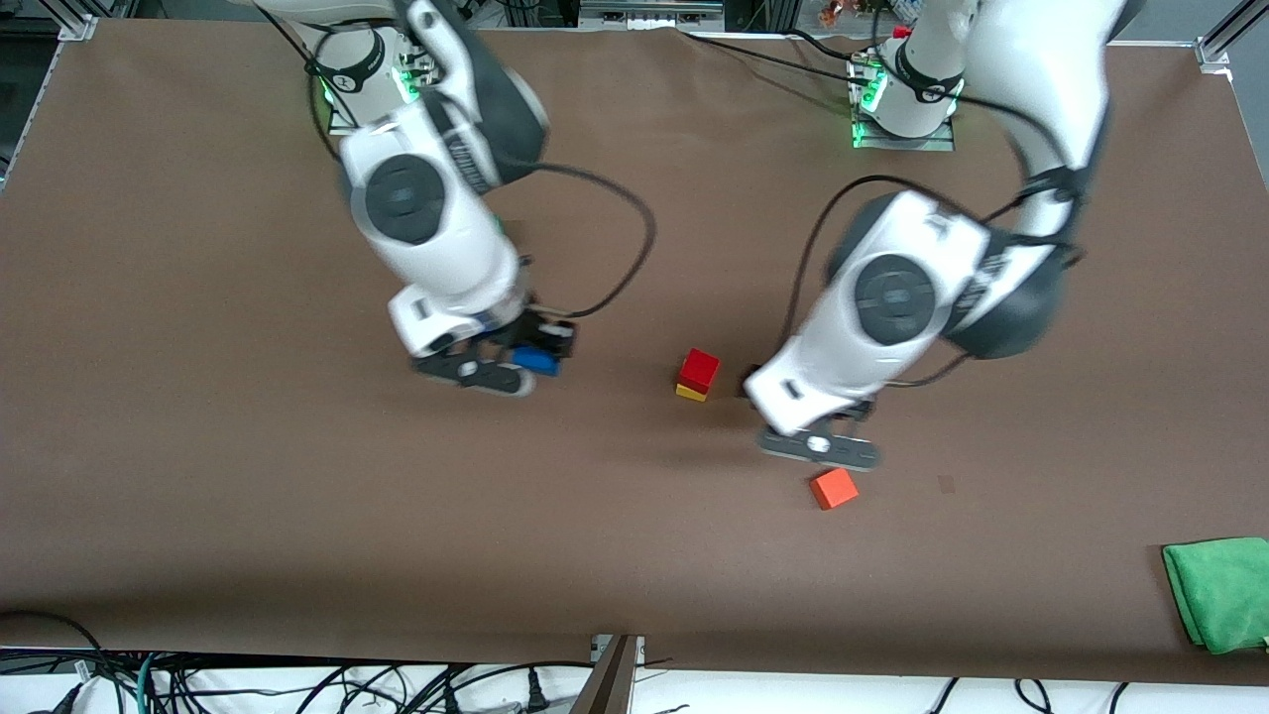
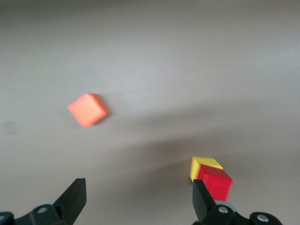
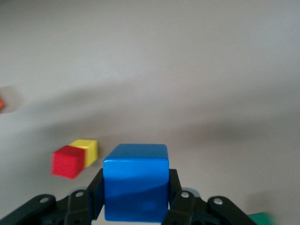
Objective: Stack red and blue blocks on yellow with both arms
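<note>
The deep red block (image 1: 700, 367) sits on the yellow cube (image 1: 691, 393) near the table's middle. The stack also shows in the left wrist view, red (image 2: 214, 183) on yellow (image 2: 204, 165), and in the right wrist view, red (image 3: 65, 161) on yellow (image 3: 86, 151). My right gripper (image 1: 518, 369) is shut on the blue block (image 1: 535, 360), held above the table toward the right arm's end from the stack. The block fills the jaws in the right wrist view (image 3: 136, 187). My left gripper (image 1: 818, 446) is open and empty, over the table between the stack and an orange-red cube; its fingers (image 2: 75, 197) stand wide apart.
The orange-red cube (image 1: 834, 488) lies nearer the front camera than the left gripper, and also shows in the left wrist view (image 2: 88, 109). A folded green cloth (image 1: 1219, 590) lies at the left arm's end, near the front edge. Black cables trail from both arms.
</note>
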You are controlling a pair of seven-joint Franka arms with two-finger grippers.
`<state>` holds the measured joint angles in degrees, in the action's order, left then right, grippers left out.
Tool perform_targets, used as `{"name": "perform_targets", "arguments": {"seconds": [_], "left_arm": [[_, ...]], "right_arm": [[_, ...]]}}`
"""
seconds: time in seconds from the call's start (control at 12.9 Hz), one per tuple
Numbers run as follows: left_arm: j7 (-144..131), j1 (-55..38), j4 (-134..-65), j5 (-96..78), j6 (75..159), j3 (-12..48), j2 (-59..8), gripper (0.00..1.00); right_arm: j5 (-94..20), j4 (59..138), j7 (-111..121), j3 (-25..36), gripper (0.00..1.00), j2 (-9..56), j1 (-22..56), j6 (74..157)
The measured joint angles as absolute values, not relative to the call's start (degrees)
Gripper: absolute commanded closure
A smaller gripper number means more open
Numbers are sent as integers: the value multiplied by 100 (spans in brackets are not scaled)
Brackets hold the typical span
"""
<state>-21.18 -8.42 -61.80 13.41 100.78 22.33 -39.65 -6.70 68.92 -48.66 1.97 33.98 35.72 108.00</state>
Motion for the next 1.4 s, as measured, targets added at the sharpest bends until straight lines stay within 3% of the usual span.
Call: {"name": "perform_targets", "arguments": {"seconds": [0.23, 0.62, 0.85, 1.01, 1.16, 1.32, 1.4], "left_arm": [[-1784, -195, -6164, 1317, 9515, 2237, -3529, 0], [-458, 1026, -6210, 1033, 8449, 2064, -2812, 0], [-409, 956, -7047, 160, 8238, 1183, -1802, 0], [-408, 945, -7700, -7, 8236, 940, -1168, 0], [-408, 939, -8028, -12, 8248, 902, -917, 0], [-408, 939, -8139, -12, 8305, 895, -936, 0], [-408, 933, -8148, -12, 8322, 901, -955, 0]], "right_arm": [[-660, 6252, -5835, 209, 85, 4092, 4070, 11267], [-347, 5988, -7022, 311, 84, 4911, 4797, 12412], [-344, 5973, -7315, 317, 83, 4978, 4932, 12640], [-265, 5972, -7333, 322, 82, 5090, 4940, 12728], [-100, 5969, -7345, 322, 82, 5188, 4943, 12764], [-59, 5968, -7346, 323, 75, 5253, 4947, 12796], [-51, 5966, -7346, 323, 67, 5275, 4948, 12846]]}}
